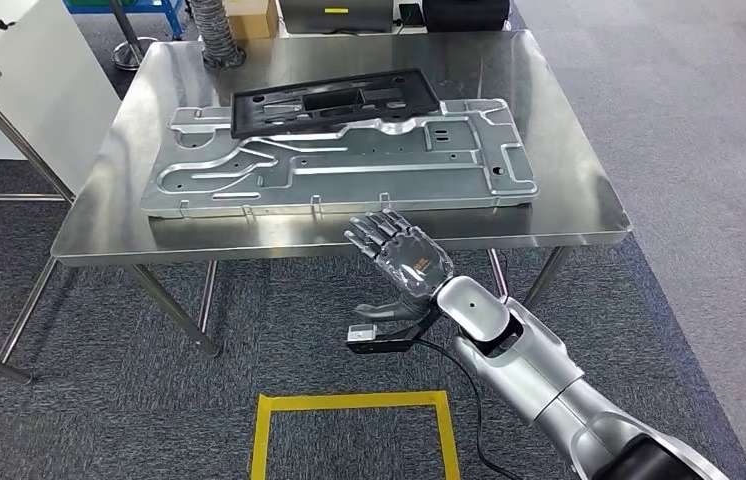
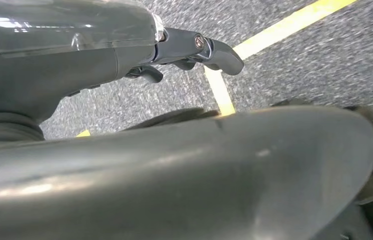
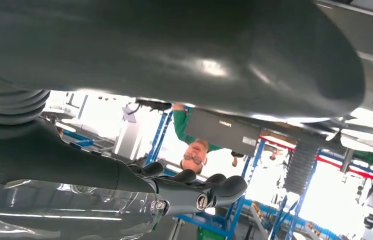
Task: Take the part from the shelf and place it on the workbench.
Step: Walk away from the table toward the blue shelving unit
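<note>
Part [image 1: 349, 165], a large stamped silver metal panel, lies flat on the steel bench [image 1: 589, 215], a black frame [image 1: 334, 100] resting on its far edge. Right robot hand [image 1: 399, 255] hovers just off the bench's near edge, fingers spread, holding nothing. Left robot hand [image 2: 194, 50] hangs over grey carpet [image 2: 299, 60]; it is open and empty.

Yellow floor square [image 1: 353, 432]; grey carpet [image 1: 679, 130]; ribbed hose [image 1: 215, 30].

Steel workbench [image 1: 589, 215] bearing large metal panel [image 1: 349, 170], black part [image 1: 334, 100] atop.

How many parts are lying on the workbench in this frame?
2: a large silver panel across the workbench middle, and a black frame resting on its far edge. Smaller parts could be hidden underneath.
</note>
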Robot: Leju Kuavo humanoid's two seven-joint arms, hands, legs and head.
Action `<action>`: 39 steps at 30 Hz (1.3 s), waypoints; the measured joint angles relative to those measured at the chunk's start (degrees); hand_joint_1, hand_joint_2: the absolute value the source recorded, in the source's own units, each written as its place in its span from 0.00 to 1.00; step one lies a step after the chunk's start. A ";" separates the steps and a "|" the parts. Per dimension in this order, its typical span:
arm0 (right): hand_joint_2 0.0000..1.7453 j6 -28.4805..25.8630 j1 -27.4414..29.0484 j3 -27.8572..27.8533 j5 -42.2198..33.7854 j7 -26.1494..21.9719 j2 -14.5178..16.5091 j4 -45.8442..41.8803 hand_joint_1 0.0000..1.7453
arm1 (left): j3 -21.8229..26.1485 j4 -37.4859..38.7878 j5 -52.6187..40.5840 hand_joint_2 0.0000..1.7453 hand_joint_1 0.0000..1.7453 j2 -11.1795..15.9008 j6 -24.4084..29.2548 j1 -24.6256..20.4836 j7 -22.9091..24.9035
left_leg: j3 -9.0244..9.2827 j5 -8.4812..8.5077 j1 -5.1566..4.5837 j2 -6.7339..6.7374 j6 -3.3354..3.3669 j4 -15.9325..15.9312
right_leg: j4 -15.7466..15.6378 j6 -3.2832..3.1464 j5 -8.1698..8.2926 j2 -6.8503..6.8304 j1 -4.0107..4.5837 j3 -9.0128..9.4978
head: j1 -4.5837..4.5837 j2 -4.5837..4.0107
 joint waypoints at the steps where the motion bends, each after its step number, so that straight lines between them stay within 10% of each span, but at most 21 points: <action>1: 0.00 -0.05 0.12 -0.12 -0.04 0.03 0.00 -0.01 0.00 | 0.00 0.00 0.00 0.00 0.00 0.04 0.00 -0.03 0.00 | 2.86 1.29 -0.01 -0.01 0.22 -4.03 | 0.31 0.13 0.22 0.02 0.01 -0.49 | 0.00 0.00; 4: 0.00 -0.33 0.30 -0.57 -0.30 0.14 -0.04 -0.13 0.00 | -0.01 0.00 0.01 0.00 0.00 0.12 0.02 -0.16 0.00 | 8.57 2.25 -0.31 -0.06 1.03 -13.01 | 1.01 0.86 0.85 0.07 0.22 -1.45 | 0.00 0.00; 7: 0.00 -0.80 1.10 -1.38 -1.56 0.26 -0.14 -0.10 0.00 | 0.01 0.00 0.14 0.00 0.00 0.14 0.05 -0.08 0.01 | 8.20 2.92 -0.31 -0.08 2.05 -13.78 | 1.15 1.94 1.36 0.16 0.19 -1.85 | 0.01 0.00; 13: 0.00 -3.14 5.41 -5.21 -7.05 -0.67 -0.41 2.61 0.00 | 0.01 0.00 0.34 0.00 0.00 0.17 -0.02 0.00 0.15 | 4.96 5.76 -0.10 0.05 3.45 -14.09 | 16.63 3.43 -8.91 0.41 -0.38 -7.10 | 0.02 0.00; 15: 0.00 -3.89 7.85 -7.44 -9.62 -1.23 -0.13 4.43 0.00 | 0.01 0.00 0.45 0.00 0.00 0.18 -0.02 0.17 0.15 | 3.90 6.51 -0.10 -0.12 3.31 -13.96 | 15.00 3.42 -7.30 0.40 -0.52 -4.75 | 0.02 0.00; 18: 0.00 -4.23 10.29 -12.00 -14.05 -2.66 1.01 7.65 0.00 | 0.03 0.00 0.56 0.00 0.00 0.18 -0.01 0.21 0.12 | 2.82 7.43 -0.21 -0.20 2.63 -13.71 | 2.99 2.69 -4.30 0.39 -0.28 3.13 | 0.02 0.00; 20: 0.00 -3.46 11.50 -15.79 -17.77 -4.28 2.06 10.34 0.00 | 0.03 0.00 0.61 0.00 0.00 0.18 0.00 0.14 0.07 | 2.61 8.01 -0.27 -0.10 1.97 -13.73 | -0.29 2.09 -4.30 0.40 0.09 4.83 | 0.02 0.00; 23: 0.00 -2.63 13.88 -22.07 -22.24 -7.00 3.90 14.82 0.00 | 0.03 0.00 0.51 0.00 0.00 0.21 0.00 0.22 0.06 | 2.29 7.85 -0.17 -0.16 1.09 -13.35 | -0.87 1.00 -3.18 0.10 -0.03 4.39 | 0.02 0.00; 27: 0.00 -0.68 16.32 -29.27 -26.49 -8.11 6.12 21.00 0.00 | 0.03 0.00 0.25 0.00 0.00 0.30 0.06 0.40 0.40 | -1.38 -1.19 0.03 -0.19 0.32 -2.01 | -1.26 -0.01 -1.23 -0.16 -0.18 2.42 | 0.02 0.00; 29: 0.00 0.03 17.44 -33.48 -29.09 -9.13 7.08 25.87 0.00 | 0.03 0.00 0.09 0.00 0.00 0.33 0.16 0.49 0.58 | -1.49 -2.45 0.04 -0.18 0.13 2.07 | -0.99 0.12 -0.53 -0.29 -0.09 1.25 | 0.02 0.00; 35: 0.00 -0.04 18.28 -36.99 -30.51 -10.33 7.75 30.27 0.00 | 0.03 0.00 -0.02 0.00 0.00 0.40 0.24 0.62 0.68 | 1.17 -0.31 0.04 -0.18 0.17 -0.04 | -0.57 0.32 -0.03 -0.41 -0.07 0.22 | 0.02 0.00; 39: 0.00 1.52 18.83 -42.64 -32.83 -9.16 8.71 36.89 0.00 | 0.03 0.00 -0.31 0.00 0.00 0.57 0.14 0.38 0.73 | 9.24 1.42 -0.15 -0.28 1.71 -13.03 | 0.44 1.67 1.07 -0.13 -0.01 -1.31 | 0.02 0.00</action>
